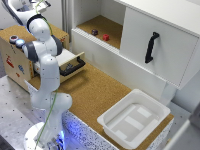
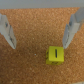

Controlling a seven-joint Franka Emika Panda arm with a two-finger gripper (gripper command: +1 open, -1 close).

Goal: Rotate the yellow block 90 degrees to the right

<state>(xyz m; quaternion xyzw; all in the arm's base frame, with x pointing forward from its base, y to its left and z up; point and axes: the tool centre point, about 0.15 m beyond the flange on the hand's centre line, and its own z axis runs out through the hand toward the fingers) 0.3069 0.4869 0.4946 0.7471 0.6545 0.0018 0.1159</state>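
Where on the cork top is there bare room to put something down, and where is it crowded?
Free: the cork counter between the open drawer and the white bin. In the wrist view, bare cork surrounds the yellow block below the open gripper. Crowded: the small shelf, with a dark block and a red block.

The counter [image 1: 95,95] is a long surface covered in brown cork-like material, running from the exterior view's left toward its lower right. A white plastic tub [image 1: 134,118] rests on it at the right end, near the edge. In the wrist view a small yellow block [image 2: 55,54] with a dark slot on top sits directly on the cork; it appears slightly skewed, though blur makes that uncertain.
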